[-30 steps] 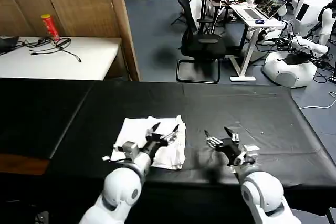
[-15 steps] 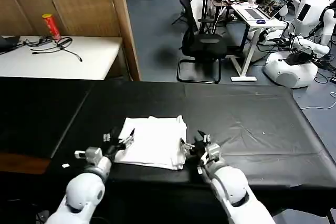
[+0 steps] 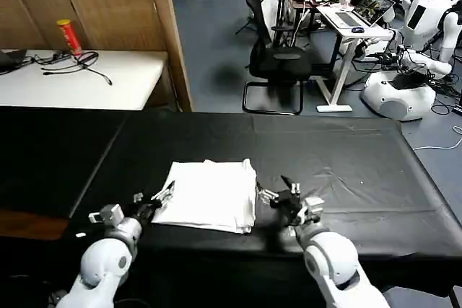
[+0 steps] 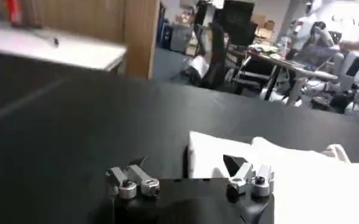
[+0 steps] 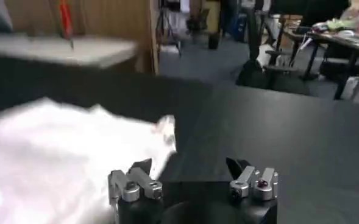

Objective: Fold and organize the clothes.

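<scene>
1. Head view: the folded T-shirt [image 3: 208, 195] lies flat on the black desk [image 3: 346, 164]; the left tool [image 3: 153, 198] and right tool [image 3: 280, 193] flank it, both spread, holding nothing.
2. Left wrist view: left tool [image 4: 190, 175] straddles the shirt's edge [image 4: 277, 173], likely to tidy it.
3. Right wrist view: right tool [image 5: 188, 171] sits just beside the cloth [image 5: 63, 152]; nothing blocks it.

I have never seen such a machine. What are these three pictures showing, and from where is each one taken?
This is a two-armed robot. The wide picture comes from a camera on its head, looking down at a black table. The other two come from cameras on its wrists, each looking past that arm's own metal fingers. On the table lies a folded white T-shirt. The left gripper sits at the shirt's left edge, the right gripper just off its right edge. Both are open and hold nothing.
</scene>
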`<state>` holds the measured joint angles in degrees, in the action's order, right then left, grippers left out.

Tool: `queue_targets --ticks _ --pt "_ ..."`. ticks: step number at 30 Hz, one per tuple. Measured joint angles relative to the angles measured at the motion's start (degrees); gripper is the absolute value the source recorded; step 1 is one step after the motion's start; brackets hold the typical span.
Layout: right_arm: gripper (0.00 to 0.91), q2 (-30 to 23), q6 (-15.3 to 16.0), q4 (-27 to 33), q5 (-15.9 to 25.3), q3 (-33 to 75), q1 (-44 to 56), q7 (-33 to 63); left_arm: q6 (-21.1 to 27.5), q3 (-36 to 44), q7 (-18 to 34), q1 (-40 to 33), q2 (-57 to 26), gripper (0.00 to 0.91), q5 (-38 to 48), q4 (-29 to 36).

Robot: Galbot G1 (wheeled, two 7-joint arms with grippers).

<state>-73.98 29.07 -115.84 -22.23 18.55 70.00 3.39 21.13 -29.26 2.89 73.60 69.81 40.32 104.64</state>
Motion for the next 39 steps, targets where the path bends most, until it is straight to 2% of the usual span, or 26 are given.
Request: queue_targets --ticks 1,2,3,4,11,14,19,22,27,39 --pt "0.878 0.00 -0.02 -0.22 -0.24 0.20 0.10 0.05 0.01 -0.01 -0.12 -0.01 0.25 0.468 0.69 -0.15" --pt "0.878 -0.01 -0.05 -0.39 -0.47 0.35 0.18 0.09 0.04 0.00 -0.21 -0.07 0.50 0.156 1.33 -0.29" --pt "0.878 -0.05 -0.11 -0.63 -0.63 0.50 0.30 0.09 0.06 0.00 -0.31 -0.17 0.77 0.137 1.92 -0.54" --pt "0.878 -0.06 -0.17 -0.86 -0.78 0.59 0.40 0.09 0.09 0.00 -0.37 -0.33 0.98 0.000 2.52 -0.78" --pt "0.878 -0.12 -1.04 -1.27 -1.08 1.62 0.89 0.05 0.87 -0.86 0.68 -0.72 2.26 0.000 9.84 -1.47" --pt "0.878 -0.37 -1.45 -1.17 -0.46 1.94 1.32 -0.08 0.96 -1.11 0.96 -0.85 2.56 0.000 10.32 -1.45" --pt "0.878 -0.49 -1.84 -1.14 0.70 2.64 1.93 -0.16 0.91 -1.04 1.10 -1.25 1.69 0.000 4.48 -0.33" --pt "0.878 -0.37 -1.92 -1.10 1.28 3.16 2.21 -0.15 2.33 -1.25 3.01 -1.66 0.07 0.000 -1.91 0.77" --pt "0.878 -0.24 -1.88 -0.80 1.54 4.06 2.44 0.13 3.30 -2.92 3.87 -1.10 -5.20 0.000 -8.86 3.82" --pt "0.878 -1.25 -1.89 -0.30 2.40 3.62 2.37 0.21 4.02 -13.37 5.34 0.97 -25.41 0.000 -8.19 8.56"
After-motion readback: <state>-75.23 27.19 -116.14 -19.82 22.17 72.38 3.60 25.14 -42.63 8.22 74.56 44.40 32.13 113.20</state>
